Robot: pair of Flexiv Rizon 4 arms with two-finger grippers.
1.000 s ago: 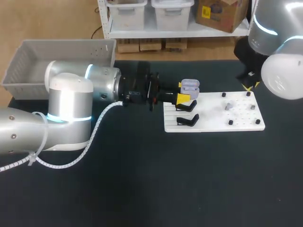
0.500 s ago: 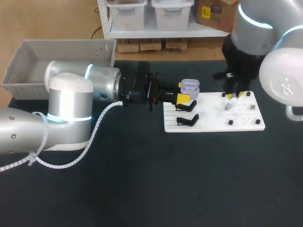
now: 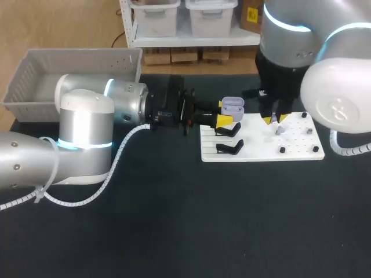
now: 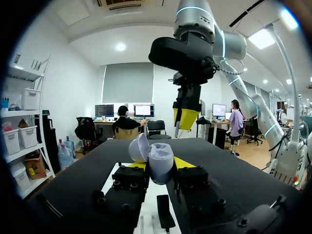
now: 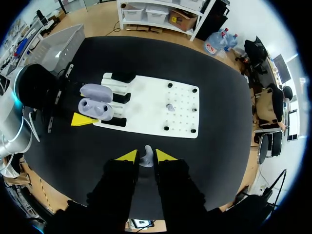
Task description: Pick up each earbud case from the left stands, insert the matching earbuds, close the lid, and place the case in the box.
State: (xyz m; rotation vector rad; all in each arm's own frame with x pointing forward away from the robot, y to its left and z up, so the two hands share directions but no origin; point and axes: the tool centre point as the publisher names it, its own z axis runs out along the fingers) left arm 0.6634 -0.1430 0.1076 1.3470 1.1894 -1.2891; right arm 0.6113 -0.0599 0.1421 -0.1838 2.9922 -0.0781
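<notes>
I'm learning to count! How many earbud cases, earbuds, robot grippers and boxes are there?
earbud case: 1
earbuds: 2, one in the right gripper, the other on the white board
grippers: 2, the left gripper and the right gripper
grey box: 1
Total: 6

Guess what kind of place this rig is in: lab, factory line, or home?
Likely a robotics lab test bench: a black table with a white fixture board of stands and pegs, a grey box for finished cases, and the left gripper holding an open earbud case.
</notes>
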